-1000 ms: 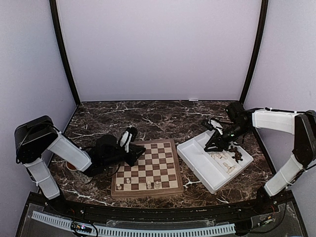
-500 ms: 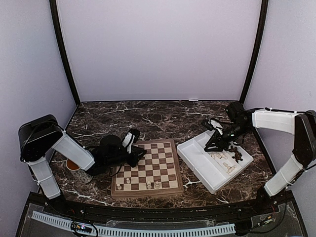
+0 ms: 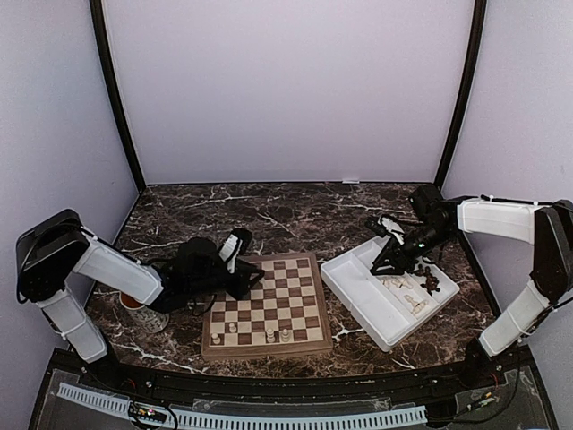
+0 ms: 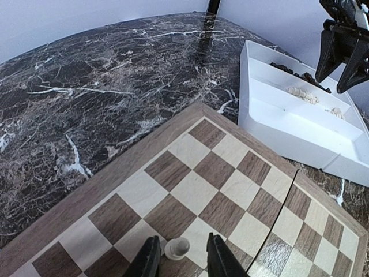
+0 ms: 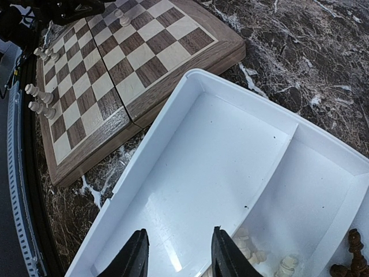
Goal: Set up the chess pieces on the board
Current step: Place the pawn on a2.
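**Progress chk: early stage.**

- **Near edge of board [image 3: 295, 296]:** a handful of cream pcs [image 3: 270, 335] are standing in the two closest ranks, unevenly spaced. Exact count isn't resolving from above. All are pale, none of the other colour. Most sqs are lying bare.
- **Far half of board, middle:** left pincer [image 4: 180, 254] is hanging low over a sq about midway across. Its fingers are apart, w/ slim gaps either side of a cream pawn [image 4: 177, 247]. The pawn is standing upright on the board btwn them and looking free of both fingers. I'm reading this as a set-down, not a grip. Which sq exactly: cannot tell.
- **Further out, R of board:** white tray [image 3: 358, 296] is sitting on the bench [image 3: 269, 215], just beside the board's R edge. Right pincer [image 5: 179, 232] is hovering over the tray's big empty compartment, fingers apart, carrying nothing.
- **Beyond the right pincer:** loose cream pcs [image 5: 248, 249] are lying in the next compartment, and dark pcs [image 5: 353, 262] are heaping in the far one.

**Judgement:** only a small part is done.

**Remaining:**
- Rest of the cream set is waiting in the tray.
- The whole dark set is waiting there too.
- The farthest ranks are taking nothing yet.
- R arm is looking placed for the next pick.
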### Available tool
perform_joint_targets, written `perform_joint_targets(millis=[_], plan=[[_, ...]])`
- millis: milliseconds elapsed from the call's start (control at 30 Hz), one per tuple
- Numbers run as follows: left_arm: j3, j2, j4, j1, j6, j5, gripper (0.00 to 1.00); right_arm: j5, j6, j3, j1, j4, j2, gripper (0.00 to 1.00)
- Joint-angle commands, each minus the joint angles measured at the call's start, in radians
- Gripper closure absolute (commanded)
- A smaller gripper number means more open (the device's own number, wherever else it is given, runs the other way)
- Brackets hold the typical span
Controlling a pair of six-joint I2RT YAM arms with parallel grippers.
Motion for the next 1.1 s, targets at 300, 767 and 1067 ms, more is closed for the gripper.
perform_joint_targets(millis=[300,767,1067], plan=[[0.494,0.110,-0.828,-0.007,-0.119,0.002,0.68,0.004,-0.003,0.015,0.010,0.007,-0.014,0.61],[0.669,0.149,-1.175,-0.007,-0.203,-0.006,0.72,0.004,-0.010,0.017,0.009,0.003,-0.011,0.61],[0.694,0.180,-1.185,-0.007,-0.197,-0.014,0.76,0.007,-0.009,0.014,0.009,0.004,-0.019,0.61]])
